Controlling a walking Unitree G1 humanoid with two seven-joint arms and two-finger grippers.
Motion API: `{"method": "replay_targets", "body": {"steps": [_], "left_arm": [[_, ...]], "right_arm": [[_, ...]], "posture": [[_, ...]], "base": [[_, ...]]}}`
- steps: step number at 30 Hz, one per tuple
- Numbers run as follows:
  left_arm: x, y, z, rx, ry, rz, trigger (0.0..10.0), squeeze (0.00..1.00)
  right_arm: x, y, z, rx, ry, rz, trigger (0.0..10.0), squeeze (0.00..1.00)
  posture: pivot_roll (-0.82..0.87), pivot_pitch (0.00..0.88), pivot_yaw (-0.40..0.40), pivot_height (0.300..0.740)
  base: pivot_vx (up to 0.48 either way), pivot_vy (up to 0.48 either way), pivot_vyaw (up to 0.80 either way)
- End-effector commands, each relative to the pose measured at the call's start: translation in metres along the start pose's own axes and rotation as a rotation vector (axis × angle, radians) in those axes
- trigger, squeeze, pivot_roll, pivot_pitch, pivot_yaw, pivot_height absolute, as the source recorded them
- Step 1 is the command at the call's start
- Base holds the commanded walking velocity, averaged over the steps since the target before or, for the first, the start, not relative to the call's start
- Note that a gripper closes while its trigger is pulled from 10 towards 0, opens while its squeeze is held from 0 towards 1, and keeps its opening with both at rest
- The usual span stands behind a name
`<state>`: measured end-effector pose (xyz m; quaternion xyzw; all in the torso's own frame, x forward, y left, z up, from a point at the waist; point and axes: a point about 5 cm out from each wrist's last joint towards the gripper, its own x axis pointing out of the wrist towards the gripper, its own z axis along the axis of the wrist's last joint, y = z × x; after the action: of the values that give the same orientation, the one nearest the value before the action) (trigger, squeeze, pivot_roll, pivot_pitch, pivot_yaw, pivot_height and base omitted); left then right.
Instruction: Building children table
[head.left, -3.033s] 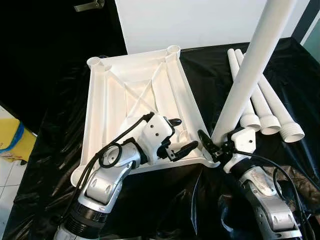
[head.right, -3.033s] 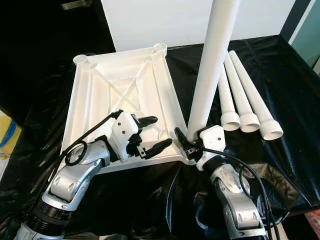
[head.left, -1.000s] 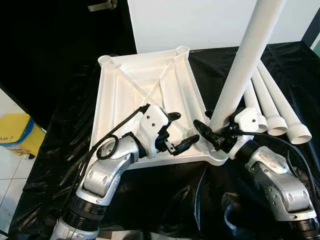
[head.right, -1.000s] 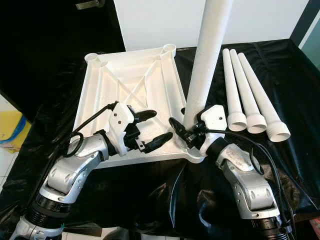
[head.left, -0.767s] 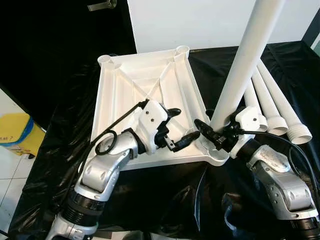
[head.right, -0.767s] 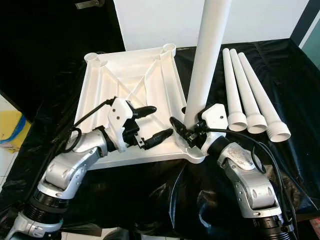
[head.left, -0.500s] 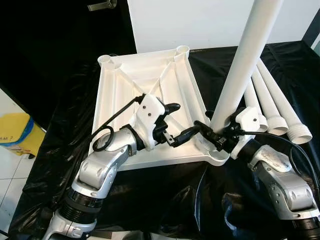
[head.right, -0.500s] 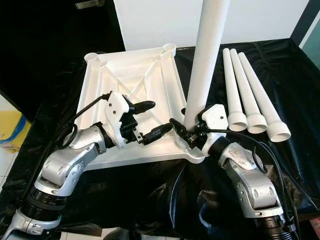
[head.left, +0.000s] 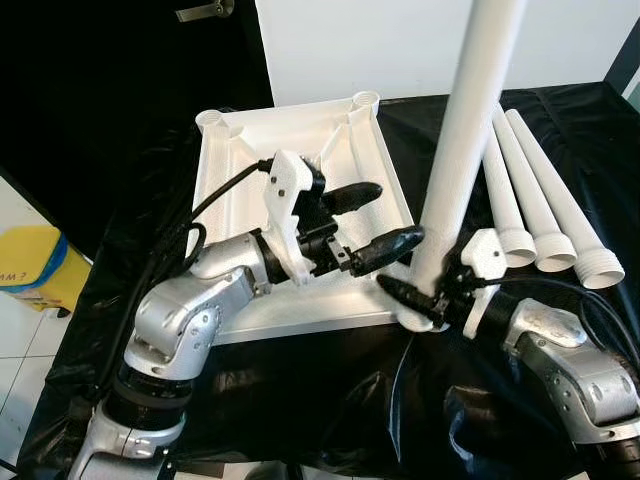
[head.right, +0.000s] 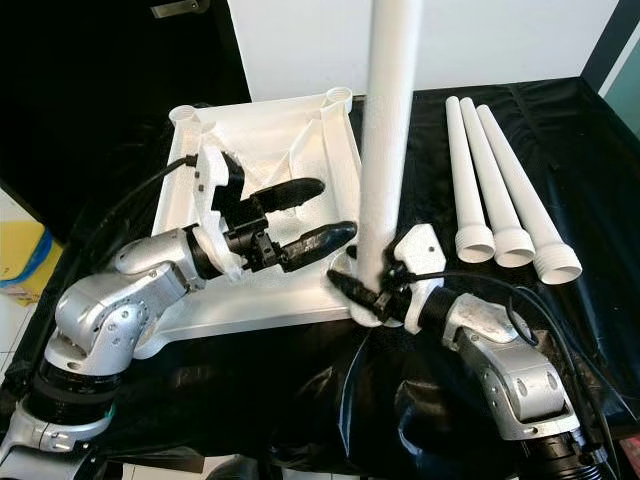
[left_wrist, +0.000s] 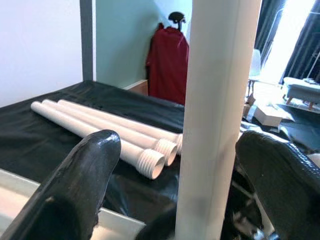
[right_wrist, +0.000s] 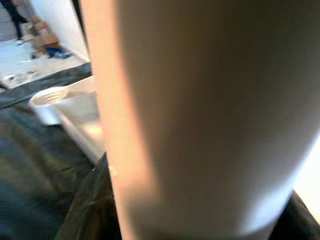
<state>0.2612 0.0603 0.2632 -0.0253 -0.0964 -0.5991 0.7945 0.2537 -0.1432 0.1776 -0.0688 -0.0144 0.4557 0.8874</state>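
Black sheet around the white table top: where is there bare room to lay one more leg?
Bare black sheet lies on the robot's left of the table top, and some beyond the three loose legs. The near right corner is crowded: upright leg, right gripper and left gripper.

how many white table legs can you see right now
4. One leg stands upright at the tabletop's near corner, held at its base by the right gripper. Three spare legs lie side by side on the black sheet to its right.
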Motion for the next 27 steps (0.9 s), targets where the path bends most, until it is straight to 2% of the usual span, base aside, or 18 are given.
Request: {"method": "replay_targets", "body": {"steps": [1, 4, 10, 11, 27], "left_arm": [[-0.002, -0.017, 0.004, 0.003, -0.001, -0.314, 10.0, 0.0], [-0.001, -0.018, 0.007, 0.001, -0.001, -0.343, 10.0, 0.0], [0.0, -0.021, 0.01, -0.019, 0.006, -0.383, 10.0, 0.0], [0.001, -0.025, 0.011, -0.037, 0.013, -0.415, 10.0, 0.0], [0.004, -0.031, 0.012, -0.074, 0.042, -0.486, 10.0, 0.0]], "right_arm": [[0.001, 0.005, 0.005, -0.008, -0.006, 0.065, 10.0, 0.0], [0.003, 0.007, 0.006, -0.016, 0.011, 0.121, 10.0, 0.0], [0.005, 0.008, 0.006, -0.03, 0.022, 0.152, 10.0, 0.0], [0.008, 0.011, 0.006, -0.043, 0.039, 0.196, 10.0, 0.0], [0.011, 0.015, 0.004, -0.055, 0.065, 0.253, 10.0, 0.0]], "posture": [[-0.07, 0.104, 0.055, 0.74], [-0.08, 0.1, 0.053, 0.74], [-0.08, 0.095, 0.05, 0.74], [-0.08, 0.086, 0.048, 0.74], [-0.08, 0.072, 0.054, 0.74]], "base": [[0.0, 0.0, 0.0], [0.0, 0.0, 0.0], [0.0, 0.0, 0.0], [0.0, 0.0, 0.0], [0.0, 0.0, 0.0]]}}
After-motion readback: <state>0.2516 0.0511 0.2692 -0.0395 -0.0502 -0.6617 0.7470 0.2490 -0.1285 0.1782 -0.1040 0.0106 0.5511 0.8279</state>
